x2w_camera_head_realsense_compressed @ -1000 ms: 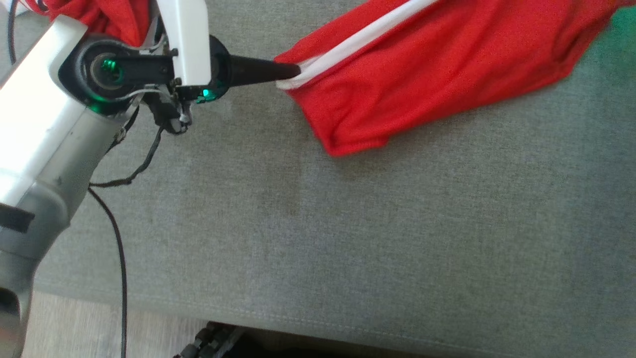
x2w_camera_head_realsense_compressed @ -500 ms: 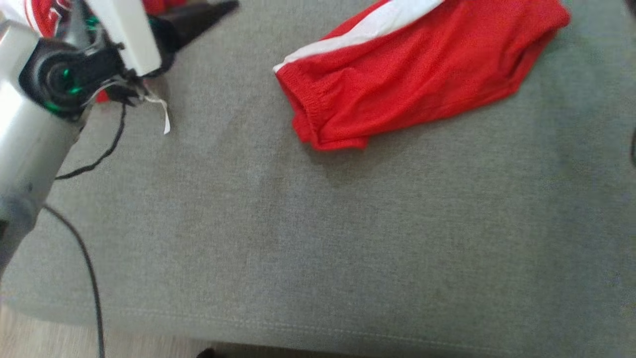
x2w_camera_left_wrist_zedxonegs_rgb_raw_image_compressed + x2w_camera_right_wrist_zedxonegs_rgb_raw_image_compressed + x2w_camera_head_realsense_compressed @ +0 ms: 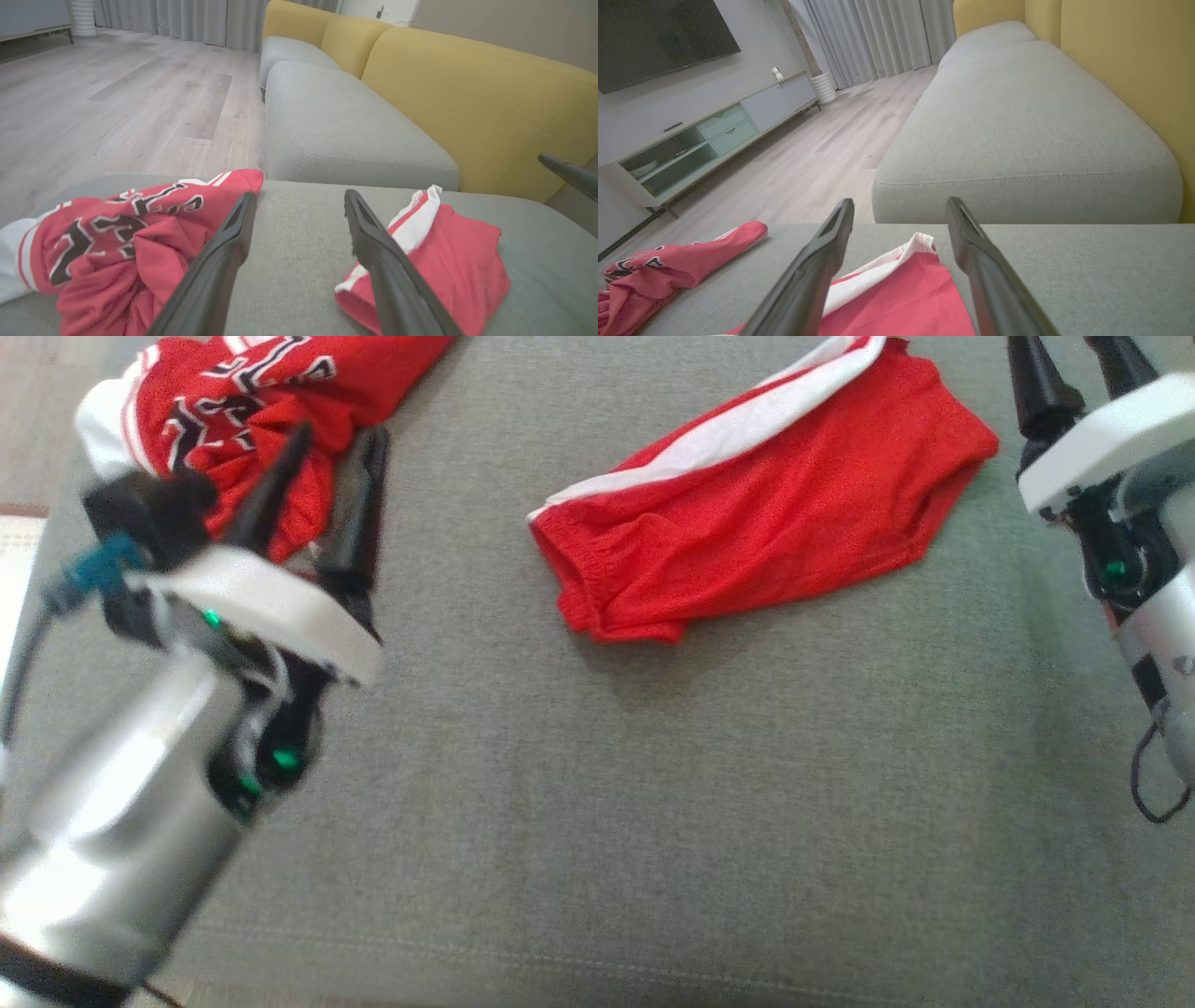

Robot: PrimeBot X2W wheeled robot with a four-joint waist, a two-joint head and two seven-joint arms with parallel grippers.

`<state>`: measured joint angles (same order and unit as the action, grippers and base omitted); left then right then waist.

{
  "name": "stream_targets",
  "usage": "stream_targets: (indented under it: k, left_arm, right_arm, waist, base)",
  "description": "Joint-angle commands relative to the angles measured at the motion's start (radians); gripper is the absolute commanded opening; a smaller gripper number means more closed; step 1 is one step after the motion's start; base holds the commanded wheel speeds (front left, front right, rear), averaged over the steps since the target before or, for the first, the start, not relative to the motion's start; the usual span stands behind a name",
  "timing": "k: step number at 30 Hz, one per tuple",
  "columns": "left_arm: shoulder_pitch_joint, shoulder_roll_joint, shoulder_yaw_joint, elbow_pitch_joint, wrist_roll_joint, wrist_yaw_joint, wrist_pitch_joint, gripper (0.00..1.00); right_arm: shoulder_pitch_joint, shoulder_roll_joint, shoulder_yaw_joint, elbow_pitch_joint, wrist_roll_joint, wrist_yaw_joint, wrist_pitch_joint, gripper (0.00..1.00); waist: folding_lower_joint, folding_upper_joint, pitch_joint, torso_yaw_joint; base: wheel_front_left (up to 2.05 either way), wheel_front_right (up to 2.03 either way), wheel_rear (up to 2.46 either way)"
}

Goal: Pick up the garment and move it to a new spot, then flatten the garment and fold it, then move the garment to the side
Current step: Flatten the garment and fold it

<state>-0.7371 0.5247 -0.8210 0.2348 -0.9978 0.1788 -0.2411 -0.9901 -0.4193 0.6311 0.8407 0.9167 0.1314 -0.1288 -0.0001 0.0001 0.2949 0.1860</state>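
Head view: the red mesh shorts [image 3: 775, 532] lie folded on the grey woven sofa cushion [image 3: 597, 784], white stripe uppermost. The left gripper [image 3: 341, 434] to their left and the right gripper [image 3: 1064, 359] to their right both have fingers spread, holding nothing.

Left wrist view: a crumpled printed jersey [image 3: 117, 242] lies left of the shorts.

Right wrist view: the shorts are just beneath the fingers.

Folding looks done; next comes pinching an edge to move them aside.

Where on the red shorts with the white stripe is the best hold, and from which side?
Likely the ribbed waistband at the left end of the red shorts: it lies doubled, a thick open edge facing the left gripper, which stands open. Come in from the left, low along the grey cushion, one finger sliding under the band.
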Motion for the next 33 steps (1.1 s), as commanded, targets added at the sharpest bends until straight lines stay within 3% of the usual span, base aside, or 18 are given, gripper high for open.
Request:
stream_targets:
  k: [1,4,7,10,20,29,30,31,32,33]
  left_arm:
    - [0.026,0.018,0.074,-0.074,0.034,0.041,-0.016,1.0]
    - [0.131,-0.031,0.14,-0.176,0.099,0.084,-0.02,1.0]
    - [0.24,-0.094,0.193,-0.249,0.161,0.087,-0.02,1.0]
    - [0.327,-0.161,0.224,-0.283,0.198,0.063,-0.02,1.0]
    - [0.444,-0.292,0.311,-0.266,0.283,-0.023,-0.021,1.0]
    - [0.496,-0.367,0.393,-0.234,0.335,-0.084,-0.021,1.0]
    - [0.5,-0.374,0.399,-0.232,0.339,-0.09,-0.021,1.0]
    - [0.507,-0.388,0.408,-0.226,0.348,-0.099,-0.021,1.0]
    - [0.51,-0.394,0.413,-0.223,0.353,-0.103,-0.021,1.0]
    - [0.514,-0.398,0.417,-0.22,0.358,-0.107,-0.021,1.0]
  right_arm:
    - [0.005,0.015,0.009,0.015,0.009,-0.001,-0.009,1.0]
    - [-0.01,0.01,0.026,0.091,0.013,-0.001,0.022,1.0]
    - [-0.043,-0.006,0.043,0.172,0.027,-0.001,0.104,1.0]
    - [-0.087,-0.035,0.056,0.24,0.035,-0.001,0.185,1.0]
    - [-0.18,-0.103,0.043,0.428,0.076,-0.001,0.488,1.0]
    - [-0.127,-0.073,0.005,0.449,0.134,-0.001,0.877,0.99]
    - [-0.125,-0.068,0.001,0.45,0.135,-0.001,0.894,0.89]
    - [-0.122,-0.057,-0.006,0.45,0.135,-0.001,0.913,0.49]
    - [-0.124,-0.049,-0.007,0.45,0.132,-0.001,0.907,0.43]
    - [-0.129,-0.039,-0.007,0.45,0.128,-0.001,0.887,0.23]
  waist:
    - [0.0001,-0.0001,-0.004,0.019]
    - [0.0001,-0.0001,0.01,0.049]
    - [0.0001,-0.0001,0.031,0.088]
    - [0.0001,-0.0001,0.056,0.136]
    - [0.0001,-0.0001,0.108,0.27]
    - [0.0001,-0.0001,0.103,0.284]
    - [0.0001,-0.0001,0.102,0.283]
    - [0.0001,-0.0001,0.1,0.281]
    - [0.0001,-0.0001,0.099,0.279]
    - [0.0001,-0.0001,0.098,0.276]
  base:
    - [0.0,0.0,0.0]
    - [0.0,0.0,0.0]
    - [0.0,0.0,0.0]
    - [0.0,0.0,0.0]
    - [0.0,0.0,0.0]
    - [0.0,0.0,0.0]
    - [0.0,0.0,0.0]
    - [0.0,0.0,0.0]
    - [0.0,0.0,0.0]
    - [0.0,0.0,0.0]
